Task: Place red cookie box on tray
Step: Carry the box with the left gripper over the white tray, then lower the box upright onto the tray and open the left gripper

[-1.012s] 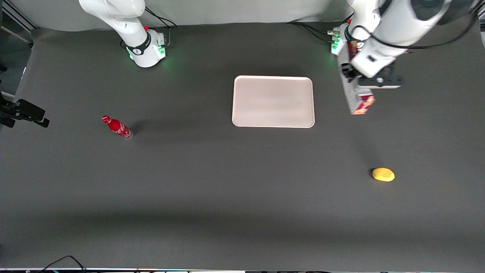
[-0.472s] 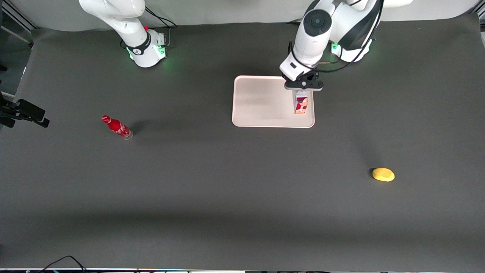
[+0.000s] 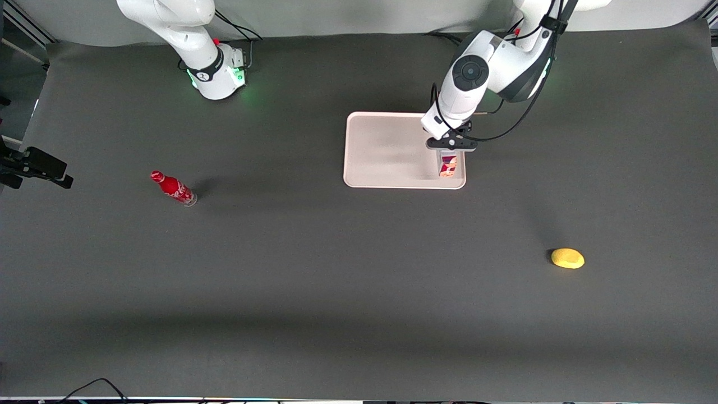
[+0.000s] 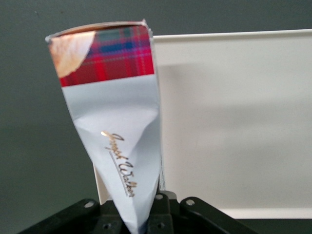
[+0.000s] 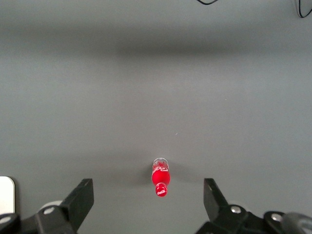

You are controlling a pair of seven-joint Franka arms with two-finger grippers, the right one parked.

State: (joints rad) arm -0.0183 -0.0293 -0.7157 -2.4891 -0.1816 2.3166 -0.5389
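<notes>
The red cookie box (image 3: 448, 166) stands upright over the tray (image 3: 387, 151), close to the tray's end nearest the working arm's side. My left gripper (image 3: 450, 147) is above it, shut on the box's upper part. In the left wrist view the box (image 4: 114, 131) shows its white panel with gold script and a red tartan band at its lower end, pinched and creased between the jaws of the gripper (image 4: 141, 214). That lower end hangs near the tray's rim (image 4: 229, 35). Whether the box touches the tray I cannot tell.
A small red bottle (image 3: 173, 188) leans on the table toward the parked arm's end; it also shows in the right wrist view as the bottle (image 5: 161, 178). A yellow lemon-like object (image 3: 567, 258) lies nearer the front camera toward the working arm's end.
The arm swung the box from beside the working arm's base over to the tray, then lowered it and shifted slightly nearer the front camera along the tray's end.
</notes>
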